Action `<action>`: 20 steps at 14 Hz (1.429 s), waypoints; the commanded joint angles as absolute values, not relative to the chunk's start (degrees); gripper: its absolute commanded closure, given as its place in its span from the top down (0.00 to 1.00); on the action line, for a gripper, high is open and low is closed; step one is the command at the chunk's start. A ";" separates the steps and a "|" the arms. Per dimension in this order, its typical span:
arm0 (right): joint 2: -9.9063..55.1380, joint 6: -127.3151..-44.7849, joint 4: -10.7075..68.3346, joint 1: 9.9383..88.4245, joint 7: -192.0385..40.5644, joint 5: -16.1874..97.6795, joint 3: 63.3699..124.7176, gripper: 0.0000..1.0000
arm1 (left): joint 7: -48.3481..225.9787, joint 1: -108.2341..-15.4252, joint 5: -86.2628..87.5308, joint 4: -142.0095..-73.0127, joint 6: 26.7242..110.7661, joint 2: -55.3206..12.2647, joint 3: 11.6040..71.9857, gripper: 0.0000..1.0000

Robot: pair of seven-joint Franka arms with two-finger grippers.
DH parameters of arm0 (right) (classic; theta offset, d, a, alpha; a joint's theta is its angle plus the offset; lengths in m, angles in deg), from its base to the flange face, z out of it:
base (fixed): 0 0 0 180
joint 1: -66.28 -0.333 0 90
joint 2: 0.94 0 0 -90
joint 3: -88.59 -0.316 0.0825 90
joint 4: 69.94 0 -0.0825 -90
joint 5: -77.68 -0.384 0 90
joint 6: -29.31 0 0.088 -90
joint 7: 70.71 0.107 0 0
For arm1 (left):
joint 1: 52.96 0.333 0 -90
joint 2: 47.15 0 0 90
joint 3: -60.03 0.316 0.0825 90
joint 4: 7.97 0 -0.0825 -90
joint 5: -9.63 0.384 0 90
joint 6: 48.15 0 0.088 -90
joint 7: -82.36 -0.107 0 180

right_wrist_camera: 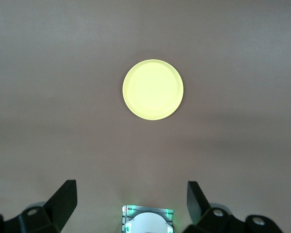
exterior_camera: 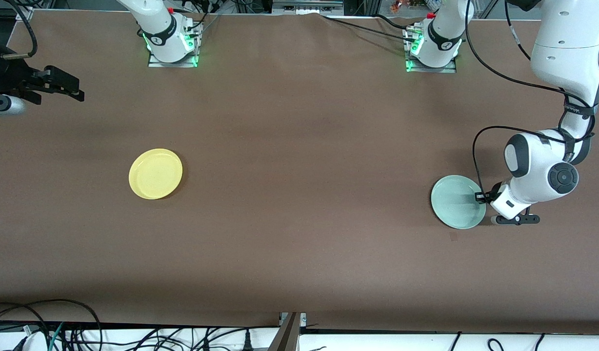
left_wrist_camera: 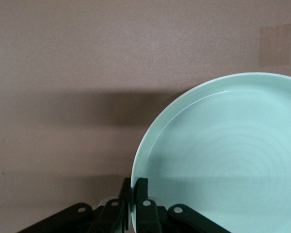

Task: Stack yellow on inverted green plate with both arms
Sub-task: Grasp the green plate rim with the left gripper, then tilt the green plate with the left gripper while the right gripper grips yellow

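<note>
The yellow plate (exterior_camera: 155,174) lies rim up on the brown table toward the right arm's end; it also shows in the right wrist view (right_wrist_camera: 153,90). The pale green plate (exterior_camera: 455,201) lies rim up toward the left arm's end, its inside showing in the left wrist view (left_wrist_camera: 223,160). My left gripper (exterior_camera: 481,197) is low at the plate's edge and shut on its rim (left_wrist_camera: 134,194), one finger inside and one outside. My right gripper (exterior_camera: 60,92) is open and empty (right_wrist_camera: 131,194), up in the air over the right arm's end of the table.
The two arm bases with green lights (exterior_camera: 172,48) (exterior_camera: 431,53) stand along the table's edge farthest from the front camera. A small brown patch (exterior_camera: 453,236) lies just nearer to the camera than the green plate. Cables (exterior_camera: 60,331) hang along the near edge.
</note>
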State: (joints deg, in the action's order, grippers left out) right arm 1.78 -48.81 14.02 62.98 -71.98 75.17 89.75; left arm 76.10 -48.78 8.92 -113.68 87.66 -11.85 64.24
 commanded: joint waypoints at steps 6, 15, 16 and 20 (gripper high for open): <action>7.05 -49.62 12.93 63.11 -72.38 73.28 90.00 1.00 | 82.44 -57.77 10.24 -97.74 65.86 -13.22 63.99 0.00; 14.26 -55.23 13.29 56.72 -71.32 71.79 89.74 1.00 | 103.79 -81.32 30.18 -84.54 46.00 -13.14 64.34 0.00; 15.31 -56.81 13.29 55.05 -69.58 70.49 89.74 1.00 | 105.72 -84.22 32.02 -83.92 44.50 -13.05 64.43 0.00; 18.22 -61.92 13.72 51.08 -63.59 67.13 89.74 1.00 | 115.39 -95.38 41.76 -82.94 42.90 -11.30 64.52 0.00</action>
State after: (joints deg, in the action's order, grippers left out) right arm 17.40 -60.64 14.02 51.81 -64.86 68.46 89.31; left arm 111.41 -90.45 36.79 -85.23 44.83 -13.48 63.22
